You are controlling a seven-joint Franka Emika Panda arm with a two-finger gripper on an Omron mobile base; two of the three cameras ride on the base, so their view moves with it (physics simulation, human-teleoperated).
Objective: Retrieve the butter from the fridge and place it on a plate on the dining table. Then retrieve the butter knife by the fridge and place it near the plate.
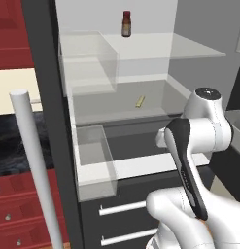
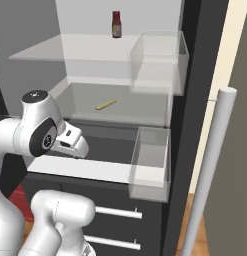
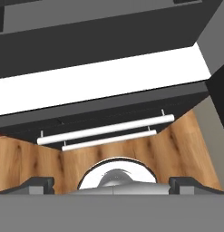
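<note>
The fridge (image 1: 48, 97) (image 2: 195, 75) stands open in front of me. The butter (image 1: 140, 101) (image 2: 106, 104), a small yellow stick, lies flat on the middle shelf towards the back. My arm is folded below that shelf, with the hand (image 2: 72, 142) in front of the lower white ledge and turned downwards. In the hand view my gripper (image 3: 111, 183) is open, its dark fingertips (image 3: 38, 183) far apart with nothing between them. It looks down the fridge front (image 3: 109, 41) to the wooden floor. The plate, dining table and butter knife are out of view.
A brown bottle (image 1: 126, 24) (image 2: 116, 24) stands on the top shelf. Clear door bins (image 1: 90, 63) (image 2: 157, 62) and long white door handles (image 1: 34, 165) (image 2: 210, 165) flank the opening. White drawer handles (image 1: 124, 208) (image 3: 104, 131) sit below. A black-topped counter (image 1: 14, 141) with red drawers lies left.
</note>
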